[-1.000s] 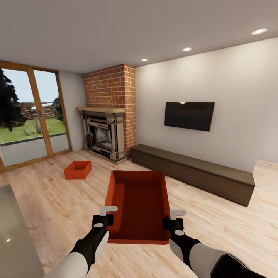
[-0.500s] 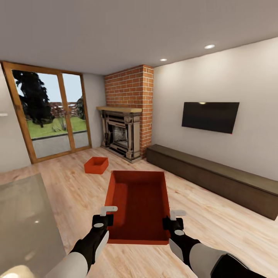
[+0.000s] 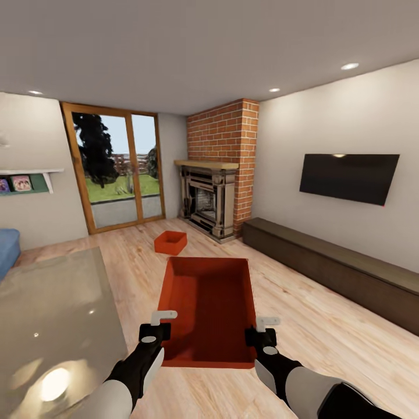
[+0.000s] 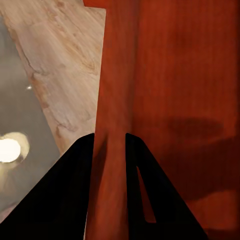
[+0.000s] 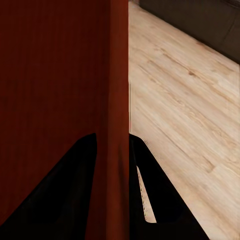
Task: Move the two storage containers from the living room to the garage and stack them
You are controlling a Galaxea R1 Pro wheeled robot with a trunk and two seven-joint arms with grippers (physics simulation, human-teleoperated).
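The left gripper (image 3: pixel 158 323) is pinching the left wall of a storage container (image 3: pixel 210 308) held above the wood floor (image 3: pixel 326 331), the right gripper (image 3: pixel 263 327) is clamping its right wall, and the second container (image 3: pixel 170 242) is sitting beyond, near the brick fireplace (image 3: pixel 216 174).

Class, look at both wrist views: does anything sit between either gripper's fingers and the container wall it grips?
Nothing visible. The left gripper straddles one side wall of the held container, and the right gripper straddles the opposite wall.
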